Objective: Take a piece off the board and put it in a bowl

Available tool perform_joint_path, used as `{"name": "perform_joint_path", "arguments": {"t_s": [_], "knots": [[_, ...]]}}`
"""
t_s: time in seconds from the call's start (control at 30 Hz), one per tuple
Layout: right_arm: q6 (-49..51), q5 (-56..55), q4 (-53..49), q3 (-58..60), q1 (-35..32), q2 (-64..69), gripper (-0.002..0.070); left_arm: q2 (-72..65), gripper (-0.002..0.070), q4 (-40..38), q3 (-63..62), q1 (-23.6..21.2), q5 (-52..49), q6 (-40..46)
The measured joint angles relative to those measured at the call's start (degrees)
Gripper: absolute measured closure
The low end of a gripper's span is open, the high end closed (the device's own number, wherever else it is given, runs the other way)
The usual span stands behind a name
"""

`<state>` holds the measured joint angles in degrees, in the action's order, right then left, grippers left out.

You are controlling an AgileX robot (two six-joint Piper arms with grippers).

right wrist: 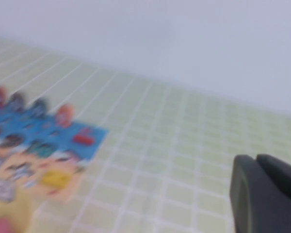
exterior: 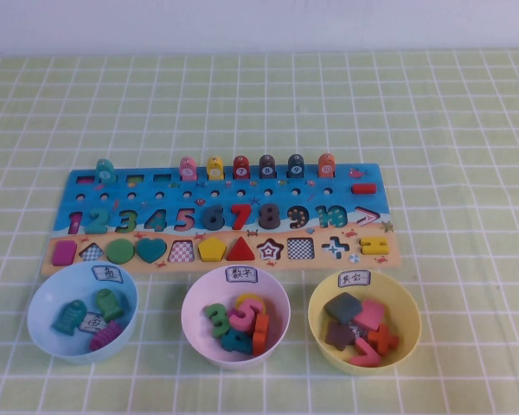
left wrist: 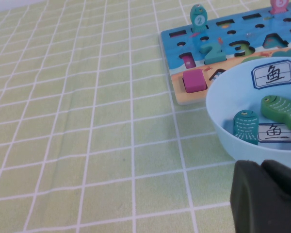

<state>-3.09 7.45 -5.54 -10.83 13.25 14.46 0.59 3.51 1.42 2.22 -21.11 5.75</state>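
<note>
You are seeing numbers 1–10 running along the board (exterior: 78, 181) (the light blue bowl's (left wrist: 218, 104) label is showing 鱼).

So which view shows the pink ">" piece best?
The high view: the piece lies in the yellow bowl, below the board's right end. The left wrist view crops that end off; the right wrist view blurs it. Only the wrist views show the left gripper and right gripper.
</note>
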Motion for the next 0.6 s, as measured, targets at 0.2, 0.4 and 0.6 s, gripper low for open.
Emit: {"name": "perform_joint_path", "arguments": {"t_s": [0.2,0.4,0.6], "knots": [[0.1,-11.5,-0.1,11.1,-11.1,-8.7,0.0693,0.0,0.068,0.0,0.0,0.0,0.0,0.0],[0.1,-12.4,-0.2,12.3,-12.7,-10.8,0.0693,0.0,0.068,0.0,0.0,0.0,0.0,0.0],[0.1,-12.4,-0.2,12.3,-12.7,-10.8,0.0692,0.0,0.068,0.0,0.0,0.0,0.0,0.0]]}}
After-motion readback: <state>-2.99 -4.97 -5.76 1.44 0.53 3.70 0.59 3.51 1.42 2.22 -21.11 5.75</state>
